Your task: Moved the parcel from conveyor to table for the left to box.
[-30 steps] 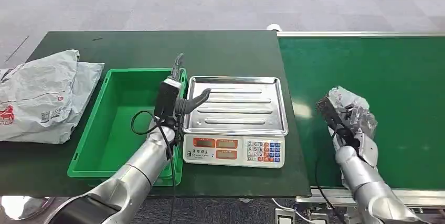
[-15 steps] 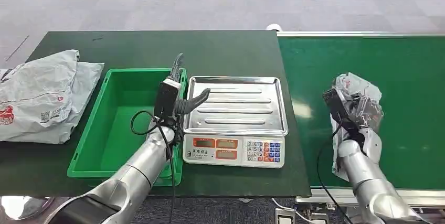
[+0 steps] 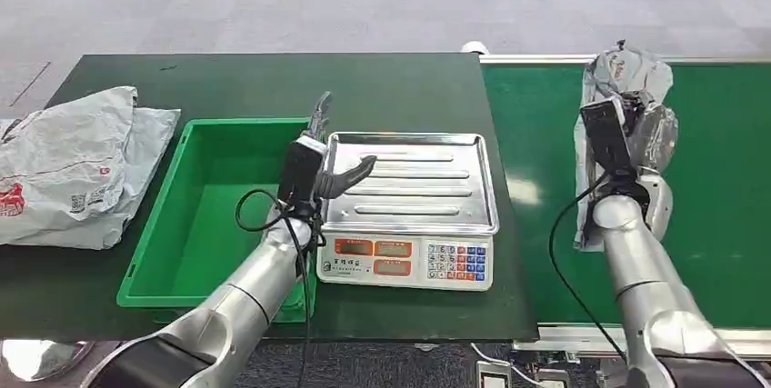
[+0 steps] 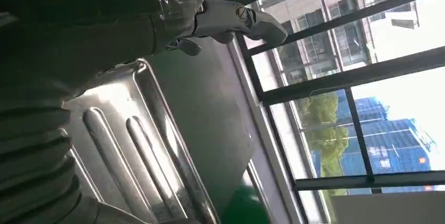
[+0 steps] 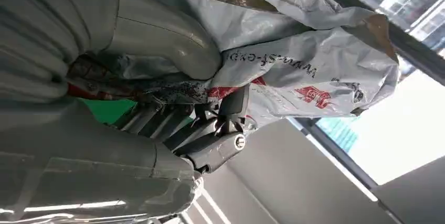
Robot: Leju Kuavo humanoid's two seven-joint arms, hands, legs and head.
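Note:
My right hand [image 3: 636,138] grips a crumpled grey plastic parcel [image 3: 627,79] and holds it up above the green conveyor belt [image 3: 718,179]. Part of the bag hangs down beside my forearm. In the right wrist view my thumb and dark fingers [image 5: 210,135] pinch the grey parcel [image 5: 315,66] with its red print. My left hand [image 3: 323,165] hovers between the green bin [image 3: 195,224] and the scale's steel pan [image 3: 414,179], fingers apart and holding nothing. The left wrist view shows the thumb [image 4: 236,19] over the steel pan [image 4: 136,145].
A weighing scale with a keypad [image 3: 409,261] sits at the table's front right, next to the belt. Other grey parcel bags [image 3: 73,165] lie at the table's left end. The dark green table [image 3: 273,84] has bare room behind the bin and scale.
My right hand has lifted the parcel up off the belt and away from me. My left hand has shifted slightly forward and to the right.

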